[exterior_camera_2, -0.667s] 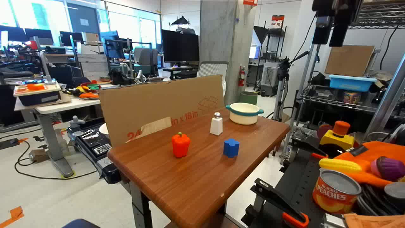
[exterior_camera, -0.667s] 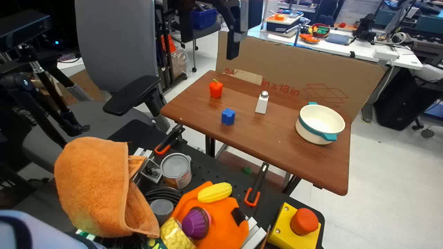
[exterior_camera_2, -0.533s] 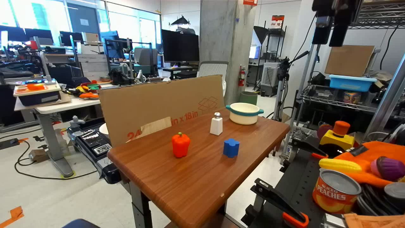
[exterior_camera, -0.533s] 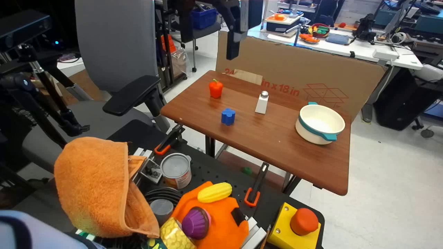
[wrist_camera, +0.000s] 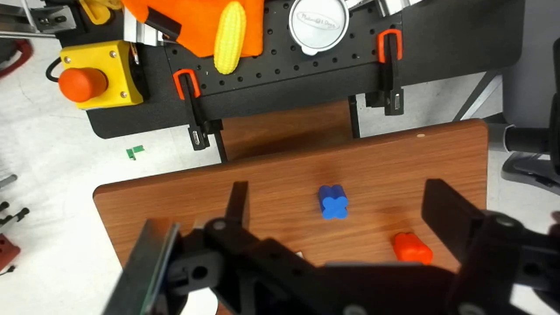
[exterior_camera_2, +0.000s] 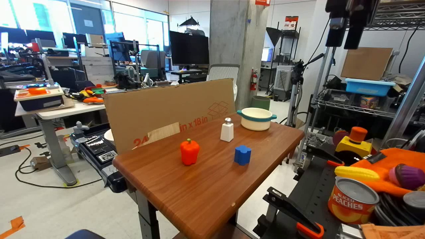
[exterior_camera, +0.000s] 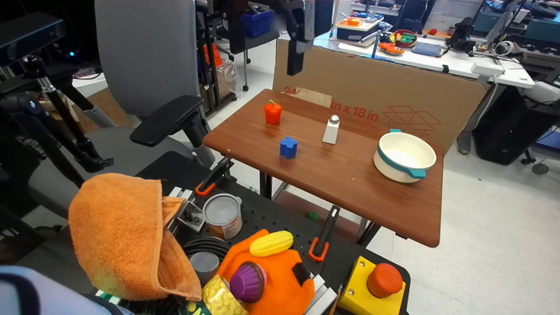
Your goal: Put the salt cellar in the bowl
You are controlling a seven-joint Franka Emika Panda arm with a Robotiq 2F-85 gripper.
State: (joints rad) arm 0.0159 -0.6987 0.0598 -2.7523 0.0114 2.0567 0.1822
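The salt cellar [exterior_camera: 331, 132] is a white tapered shaker with a metal top. It stands upright mid-table in both exterior views [exterior_camera_2: 227, 131]; in the wrist view only a white corner of it [wrist_camera: 299, 254] shows past the gripper. The bowl [exterior_camera: 400, 172], cream with teal handles, sits near one table end, apart from the shaker [exterior_camera_2: 255, 124]. In the wrist view a white part of it [wrist_camera: 202, 302] shows behind the gripper. My gripper [wrist_camera: 337, 186] is wide open and empty, high above the table, at the top of both exterior views [exterior_camera: 265, 61] [exterior_camera_2: 343, 45].
A blue block [exterior_camera: 288, 148] and an orange pepper [exterior_camera: 273, 113] stand on the brown table [exterior_camera: 350, 175]. A cardboard panel [exterior_camera: 393, 87] rises along one long edge. A black cart [wrist_camera: 288, 94] with clamps, a can, toys and a yellow stop button [wrist_camera: 100, 74] flanks the opposite edge.
My gripper has shifted very slightly in both exterior views, a few pixels leftward in one and rightward in another. The objects on the table have not moved.
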